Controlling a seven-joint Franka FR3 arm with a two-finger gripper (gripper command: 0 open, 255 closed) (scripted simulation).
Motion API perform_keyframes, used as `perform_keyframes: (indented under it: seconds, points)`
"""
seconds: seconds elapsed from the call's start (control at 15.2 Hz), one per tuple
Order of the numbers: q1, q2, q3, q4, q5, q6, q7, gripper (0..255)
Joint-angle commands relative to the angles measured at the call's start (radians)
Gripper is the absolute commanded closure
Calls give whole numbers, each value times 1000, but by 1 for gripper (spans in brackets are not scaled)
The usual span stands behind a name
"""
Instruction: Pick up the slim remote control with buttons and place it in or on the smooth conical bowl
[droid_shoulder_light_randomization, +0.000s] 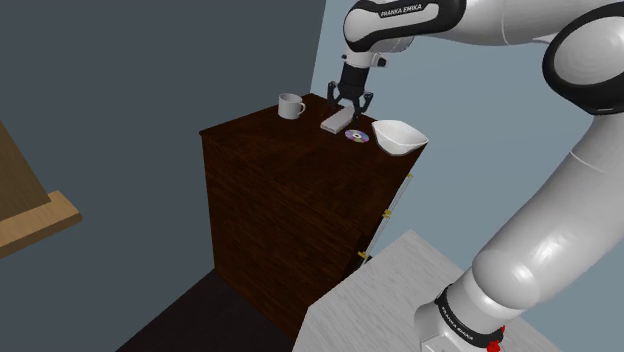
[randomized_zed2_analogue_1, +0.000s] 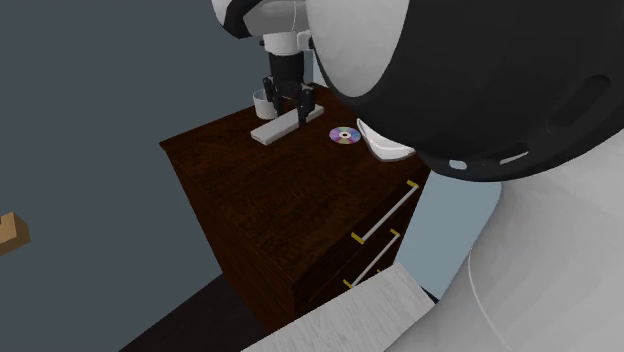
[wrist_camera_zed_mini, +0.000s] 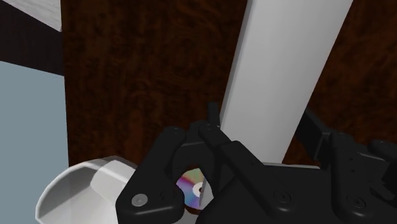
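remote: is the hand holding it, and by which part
Cannot tell: the hand is down at one end of the remote, which lies flat on the dresser.

white lettering FRANKA EMIKA, on the arm (droid_shoulder_light_randomization: 400, 12), dark joint band

My arm (droid_shoulder_light_randomization: 560, 200) is glossy white, with rounded links and dark joint bands. White FRANKA EMIKA lettering (droid_shoulder_light_randomization: 400, 12) sits above the wrist, red marks (droid_shoulder_light_randomization: 497, 338) ring the base, and my jaws are all black.
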Motion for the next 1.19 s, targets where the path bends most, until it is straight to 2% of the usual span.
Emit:
perform_keyframes:
  seconds: [0.0, 0.59, 1.12]
  points:
    - [-24, 3, -20, 9, 1, -5, -45, 255]
    - [-135, 45, -113, 67, 10, -17, -252, 255]
    - [-240, 146, -183, 205, 32, -52, -431, 255]
